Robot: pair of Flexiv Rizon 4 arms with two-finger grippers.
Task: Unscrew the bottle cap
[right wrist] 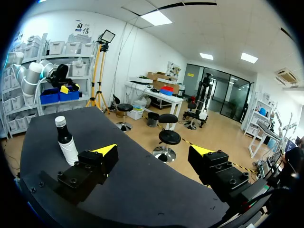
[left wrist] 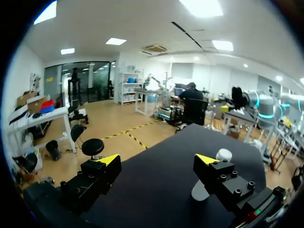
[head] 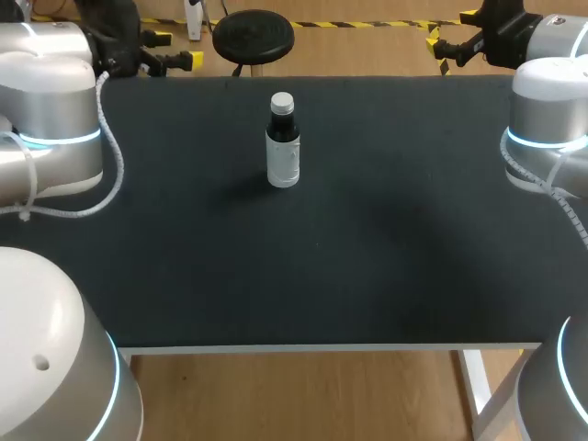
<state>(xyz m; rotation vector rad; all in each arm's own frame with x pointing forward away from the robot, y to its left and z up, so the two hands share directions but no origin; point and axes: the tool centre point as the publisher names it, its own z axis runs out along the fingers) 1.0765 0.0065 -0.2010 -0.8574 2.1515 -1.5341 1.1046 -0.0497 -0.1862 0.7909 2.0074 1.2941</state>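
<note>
A small dark bottle point(head: 283, 147) with a white label and a pale cap point(head: 282, 101) stands upright on the black table point(head: 367, 248), towards the far side near the middle. My left gripper point(head: 179, 50) hangs open at the far left edge, well away from the bottle. My right gripper point(head: 450, 37) hangs open at the far right edge, also well away. In the left wrist view the open gripper point(left wrist: 157, 160) holds nothing, and the bottle point(left wrist: 223, 155) shows partly behind one finger. In the right wrist view the bottle point(right wrist: 65, 142) stands beyond one side of the open gripper point(right wrist: 153, 151).
Nothing else stands on the table. My two arms' bulky joints point(head: 55, 119) point(head: 547, 129) flank its left and right edges. The table's front edge point(head: 322, 347) runs along the near side.
</note>
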